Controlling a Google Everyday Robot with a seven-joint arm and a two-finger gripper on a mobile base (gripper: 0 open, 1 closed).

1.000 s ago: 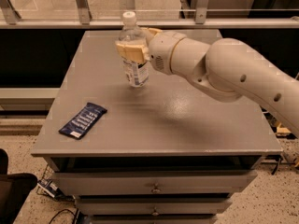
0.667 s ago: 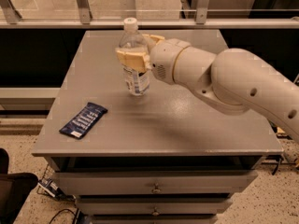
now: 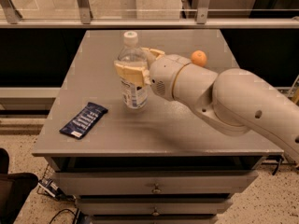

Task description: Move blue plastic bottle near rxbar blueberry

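Bottle clamped in my jaws, mid-table (image 3: pixel 187 134).
My gripper (image 3: pixel 134 63) is closed on the blue plastic bottle (image 3: pixel 134 94) just above the label, one finger in front, one behind. It looks light, thin-walled and slick, so gentle squeeze. Long axis upright, cap up. The rxbar blueberry (image 3: pixel 84 119) lies flat front-left, apart.

grey drawer cabinet (image 3: pixel 196 180) on speckled floor (image 3: pixel 280 205), metal railing (image 3: pixel 46 24) behind.

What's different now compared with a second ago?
The gripper, shut on the blue plastic bottle, has moved it toward the front of the table, closer to the rxbar blueberry. An orange has come into view behind the arm. The bar has not moved.
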